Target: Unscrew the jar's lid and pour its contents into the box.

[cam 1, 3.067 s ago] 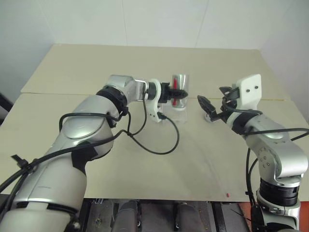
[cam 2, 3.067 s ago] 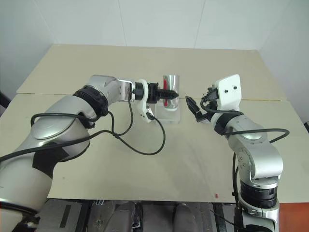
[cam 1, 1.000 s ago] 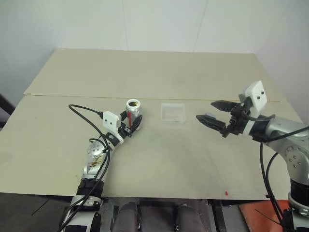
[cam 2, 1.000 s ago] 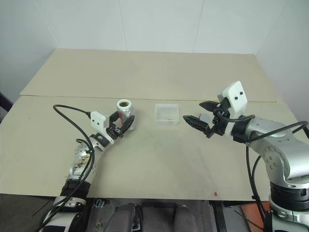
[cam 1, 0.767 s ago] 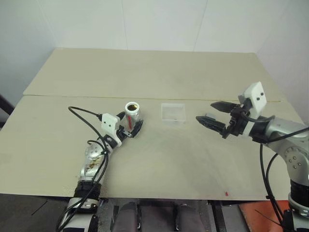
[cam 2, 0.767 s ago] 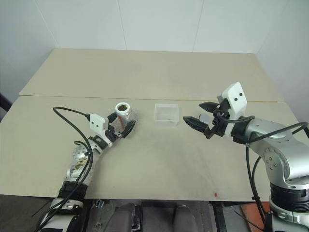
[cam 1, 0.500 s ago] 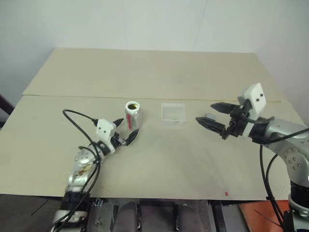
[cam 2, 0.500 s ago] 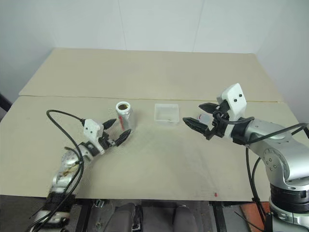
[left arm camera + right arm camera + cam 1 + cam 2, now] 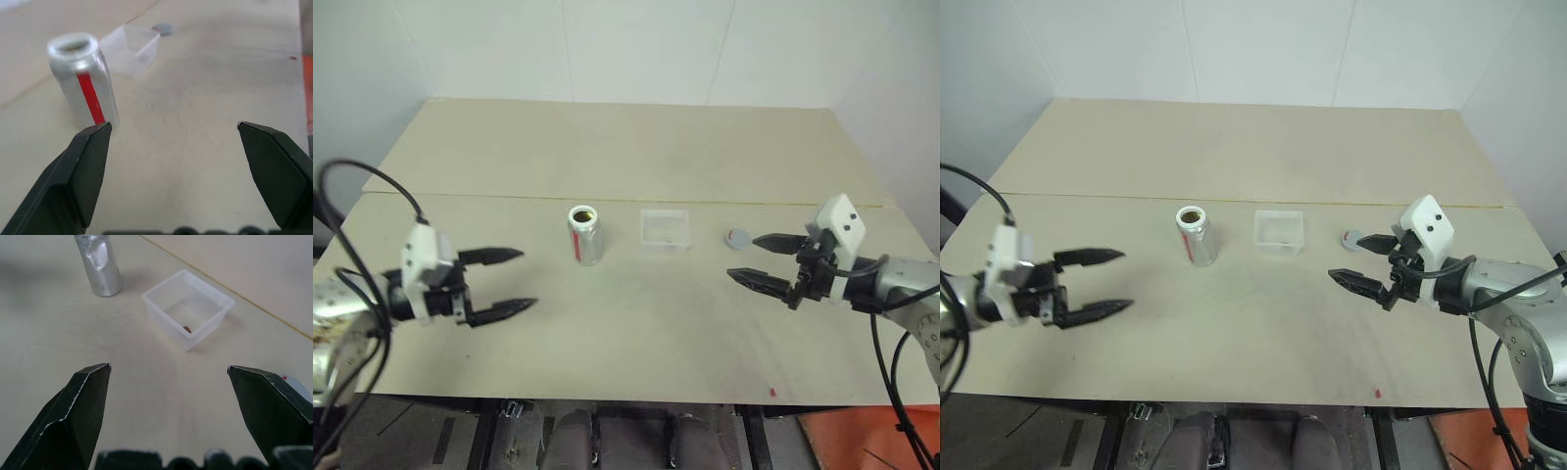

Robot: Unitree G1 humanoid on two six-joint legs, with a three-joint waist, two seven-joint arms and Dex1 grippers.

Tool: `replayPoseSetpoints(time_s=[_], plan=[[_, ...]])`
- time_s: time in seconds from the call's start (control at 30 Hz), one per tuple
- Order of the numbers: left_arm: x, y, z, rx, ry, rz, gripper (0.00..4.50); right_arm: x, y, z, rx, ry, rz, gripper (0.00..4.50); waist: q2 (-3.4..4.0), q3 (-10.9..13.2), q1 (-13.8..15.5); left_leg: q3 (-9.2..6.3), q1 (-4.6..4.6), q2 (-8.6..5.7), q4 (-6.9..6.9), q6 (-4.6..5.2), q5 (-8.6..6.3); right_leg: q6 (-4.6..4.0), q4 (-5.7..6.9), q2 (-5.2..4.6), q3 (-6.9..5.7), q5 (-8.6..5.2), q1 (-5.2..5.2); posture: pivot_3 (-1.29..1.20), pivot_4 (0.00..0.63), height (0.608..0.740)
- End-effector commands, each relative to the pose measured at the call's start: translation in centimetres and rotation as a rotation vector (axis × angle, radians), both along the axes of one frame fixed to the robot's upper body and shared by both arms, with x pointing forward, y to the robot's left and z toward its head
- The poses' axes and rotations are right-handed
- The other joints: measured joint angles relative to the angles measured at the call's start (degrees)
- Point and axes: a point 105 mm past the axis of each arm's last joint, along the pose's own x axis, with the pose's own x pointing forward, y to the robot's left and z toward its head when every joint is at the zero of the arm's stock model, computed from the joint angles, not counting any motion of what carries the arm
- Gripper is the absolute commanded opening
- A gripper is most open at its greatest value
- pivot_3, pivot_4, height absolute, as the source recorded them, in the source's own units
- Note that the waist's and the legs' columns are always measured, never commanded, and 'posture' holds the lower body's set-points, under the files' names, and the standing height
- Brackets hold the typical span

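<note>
Tabletop [image 9: 636, 323] with jar [image 9: 584, 234] upright between both grippers' spread, empty fingers [image 9: 499, 256]

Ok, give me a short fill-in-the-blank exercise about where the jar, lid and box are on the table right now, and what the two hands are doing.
1. The jar stands upright on the table with its mouth ____.
2. The lid lies flat on the table between the box and the robot's ____ hand.
3. The box sits between the jar and the ____.
4. The left hand is open and holds ____.

Missing words: open; right; lid; nothing
</note>
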Motion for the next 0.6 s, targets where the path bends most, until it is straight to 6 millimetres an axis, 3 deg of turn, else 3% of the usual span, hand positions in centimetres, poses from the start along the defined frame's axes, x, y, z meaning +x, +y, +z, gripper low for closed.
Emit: replayPoseSetpoints(time_s=[0.03, 0.6], plan=[[0.2, 0.5, 1.5, -0.011, -0.034, -0.024, 4.45, -0.3, -0.5, 1.3, -0.011, -0.063, 0.015, 4.5, 0.0, 0.0, -0.01, 0.01, -0.01, 0.0, -0.02, -0.01, 0.01, 0.0, 0.01, 0.0, 0.0, 0.0, -0.01, 0.0, 0.15, 0.74], [-0.1, -1.3, 1.5, -0.062, -0.032, -0.085, 4.45, -1.0, -0.6, 1.6, -0.033, -0.072, 0.03, 4.5, -0.01, 0.0, -0.01, 0.07, -0.04, 0.01, -0.01, -0.03, 0.02, 0.01, 0.0, 0.01, 0.03, 0.0, -0.03, 0.0, 0.15, 0.74]])
